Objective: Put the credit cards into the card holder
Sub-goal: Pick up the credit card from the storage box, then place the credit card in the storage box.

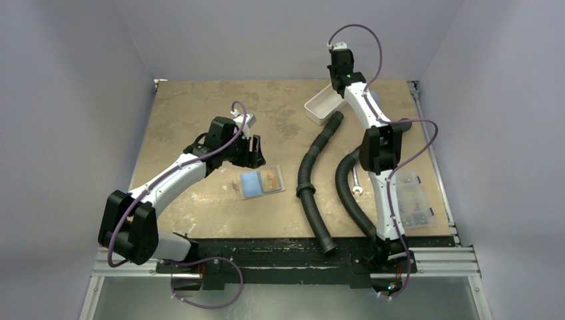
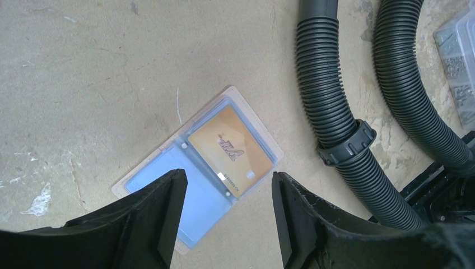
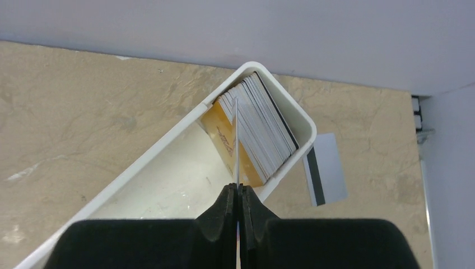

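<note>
The tan card holder (image 1: 261, 182) lies open on the table. In the left wrist view the card holder (image 2: 246, 109) has an orange-tan card (image 2: 231, 150) in one pocket and only the light blue backing (image 2: 193, 196) in the other. My left gripper (image 2: 228, 188) is open and empty, well above its far edge. My right gripper (image 3: 238, 190) is shut on a thin card (image 3: 237, 140) seen edge-on, over a stack of cards (image 3: 263, 131) in the white tray (image 3: 168, 137). A pale card with a black stripe (image 3: 325, 168) lies on the table beside the tray.
Two black corrugated hoses (image 1: 313, 167) (image 1: 350, 193) lie right of the card holder, close to it in the left wrist view (image 2: 330, 106). A wrench (image 1: 356, 183) and a clear compartment box (image 1: 413, 200) lie at the right. The white tray (image 1: 323, 107) stands at the back.
</note>
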`<state>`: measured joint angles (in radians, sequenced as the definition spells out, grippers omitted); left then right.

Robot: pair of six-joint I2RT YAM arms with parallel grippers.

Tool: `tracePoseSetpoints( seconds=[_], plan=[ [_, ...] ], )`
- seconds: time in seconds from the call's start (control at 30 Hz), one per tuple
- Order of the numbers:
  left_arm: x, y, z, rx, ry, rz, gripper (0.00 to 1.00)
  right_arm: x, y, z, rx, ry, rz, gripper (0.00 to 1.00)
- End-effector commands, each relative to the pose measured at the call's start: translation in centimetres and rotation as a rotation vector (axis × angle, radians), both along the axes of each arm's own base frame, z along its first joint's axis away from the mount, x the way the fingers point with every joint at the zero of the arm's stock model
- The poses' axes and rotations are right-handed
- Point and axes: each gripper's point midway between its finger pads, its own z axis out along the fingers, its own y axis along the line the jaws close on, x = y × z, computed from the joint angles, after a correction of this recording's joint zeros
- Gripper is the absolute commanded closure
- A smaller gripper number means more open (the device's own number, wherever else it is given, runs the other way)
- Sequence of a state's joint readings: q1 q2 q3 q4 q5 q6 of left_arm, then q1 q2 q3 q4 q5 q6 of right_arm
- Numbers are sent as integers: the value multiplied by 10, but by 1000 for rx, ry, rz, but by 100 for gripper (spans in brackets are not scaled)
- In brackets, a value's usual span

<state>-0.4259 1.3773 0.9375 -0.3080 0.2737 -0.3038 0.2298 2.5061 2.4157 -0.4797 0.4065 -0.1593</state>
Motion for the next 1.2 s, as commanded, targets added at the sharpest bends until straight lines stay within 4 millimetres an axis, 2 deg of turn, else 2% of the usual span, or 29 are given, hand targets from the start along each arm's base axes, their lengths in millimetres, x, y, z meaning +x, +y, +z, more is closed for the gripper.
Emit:
tracePoseSetpoints(
  seconds=[0.0, 0.2, 0.23, 0.3, 0.33, 0.43, 0.53, 0.67, 0.73, 0.77, 0.9, 1.03, 1.17],
  plan=[
    [4, -4, 2, -30, -8, -4, 38, -11, 3, 74, 213, -157, -150, 100],
    [3, -5, 0, -38, 1, -7, 38, -25, 24, 90, 486, -172, -202, 100],
    [3, -6, 1, -44, 2, -8, 38, -29, 29, 86, 543, -151, -199, 100],
    [3, -9, 1, -60, 7, -10, 38, -37, 42, 103, 702, -154, -134, 100],
    [2, -11, 1, -71, 14, -11, 38, -46, 49, 94, 786, -119, -110, 100],
    [0, -23, 10, -157, 36, -31, 38, -79, 70, 117, 1039, -75, 99, 100],
    [1, -37, 32, -296, 51, -48, 38, -119, 81, 132, 1228, -17, 316, 100],
    [9, -51, 74, -546, 53, -56, 38, -182, 100, 150, 1363, 27, 604, 100],
    [10, -57, 94, -668, 57, -71, 38, -209, 107, 148, 1406, 53, 664, 100],
    [10, -60, 106, -736, 55, -79, 38, -223, 113, 157, 1415, 21, 751, 100],
    [8, -66, 144, -947, 17, -122, 37, -278, 126, 159, 1561, 105, 881, 100],
    [7, -65, 165, -1070, -36, -148, 37, -315, 134, 166, 1649, 141, 988, 100],
    [14, -66, 169, -1122, -61, -141, 38, -341, 148, 164, 1720, 197, 1063, 100]
  ],
)
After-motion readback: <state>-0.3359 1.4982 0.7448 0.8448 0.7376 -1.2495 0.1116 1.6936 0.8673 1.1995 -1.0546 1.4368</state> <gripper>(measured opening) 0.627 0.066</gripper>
